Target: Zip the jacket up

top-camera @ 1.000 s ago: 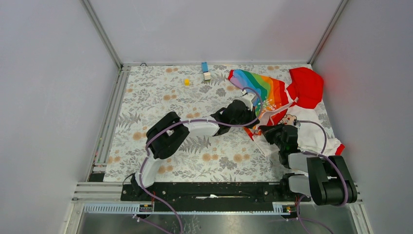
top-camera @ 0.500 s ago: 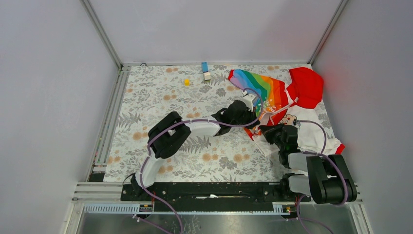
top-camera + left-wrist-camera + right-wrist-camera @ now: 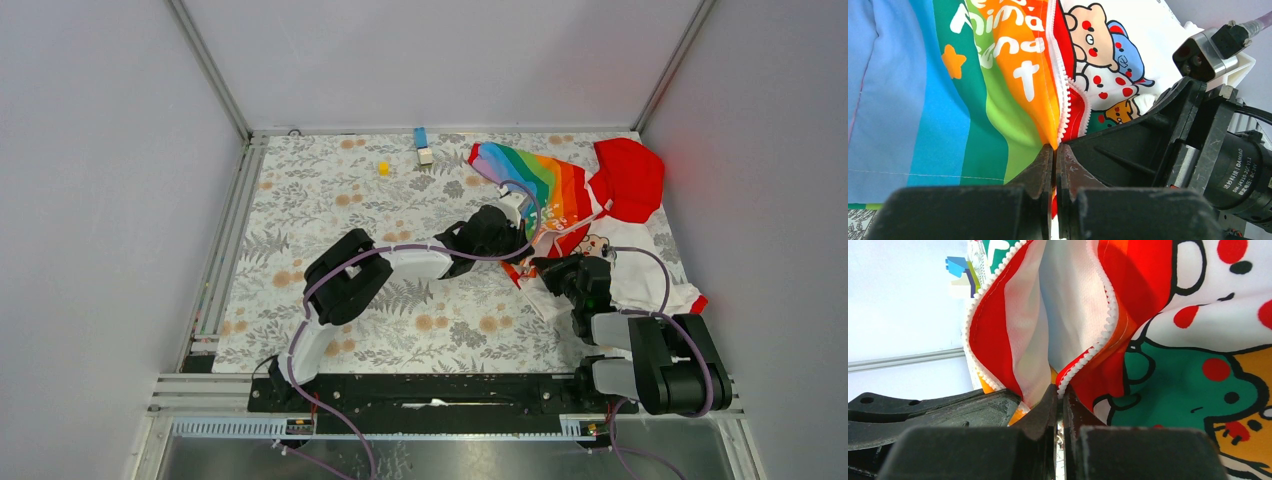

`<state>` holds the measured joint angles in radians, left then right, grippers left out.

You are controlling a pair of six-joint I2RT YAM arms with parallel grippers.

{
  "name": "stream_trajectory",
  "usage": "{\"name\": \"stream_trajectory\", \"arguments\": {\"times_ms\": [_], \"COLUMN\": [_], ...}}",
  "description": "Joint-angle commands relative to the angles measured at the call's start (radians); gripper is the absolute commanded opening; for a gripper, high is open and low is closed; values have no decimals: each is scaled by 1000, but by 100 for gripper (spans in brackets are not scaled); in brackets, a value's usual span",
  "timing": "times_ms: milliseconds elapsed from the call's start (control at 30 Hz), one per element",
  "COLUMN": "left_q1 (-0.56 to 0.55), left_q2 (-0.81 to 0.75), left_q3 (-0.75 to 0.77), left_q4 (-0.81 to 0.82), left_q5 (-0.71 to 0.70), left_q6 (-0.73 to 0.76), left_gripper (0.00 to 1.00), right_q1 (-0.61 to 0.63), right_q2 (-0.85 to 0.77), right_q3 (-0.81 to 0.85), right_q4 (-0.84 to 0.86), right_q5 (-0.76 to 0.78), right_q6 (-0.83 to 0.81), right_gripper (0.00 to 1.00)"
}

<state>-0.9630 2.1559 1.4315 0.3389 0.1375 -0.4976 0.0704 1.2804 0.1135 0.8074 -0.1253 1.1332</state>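
The jacket (image 3: 575, 195) lies at the far right of the table, rainbow panel spread left, red hood (image 3: 630, 175) at the back. My left gripper (image 3: 527, 243) is shut on the jacket's orange zipper edge; in the left wrist view (image 3: 1054, 150) the white zipper teeth (image 3: 1064, 85) run up from the closed jaws. My right gripper (image 3: 545, 268) is shut on the other zipper edge near the hem; in the right wrist view (image 3: 1060, 392) the teeth (image 3: 1098, 347) part above the jaws, showing white lining (image 3: 1068, 300). The two grippers are close together.
A blue and white block (image 3: 422, 146) and a small yellow block (image 3: 383, 168) lie at the back of the floral table cover (image 3: 330, 210). Grey walls enclose the table; the right wall is close to the jacket.
The left arm has shifted very slightly; the jacket and both grips look the same.
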Motion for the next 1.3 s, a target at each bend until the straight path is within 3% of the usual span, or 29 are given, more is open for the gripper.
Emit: {"name": "stream_trajectory", "arguments": {"times_ms": [0,833,1267], "left_q1": [0,-2,-1], "left_q2": [-26,-48,-45], "left_q3": [17,27,99], "left_q4": [66,51,-59], "left_q5": [9,9,-26], "left_q6": [9,30,-4], "left_gripper": [0,0,0], "right_q1": [6,6,6], "right_q2": [2,-2,-14], "right_q3": [-6,-8,-17], "right_q4": [56,40,49], "right_q5": [-9,-3,3], "right_q6": [-15,-18,-27], "right_gripper": [0,0,0]}}
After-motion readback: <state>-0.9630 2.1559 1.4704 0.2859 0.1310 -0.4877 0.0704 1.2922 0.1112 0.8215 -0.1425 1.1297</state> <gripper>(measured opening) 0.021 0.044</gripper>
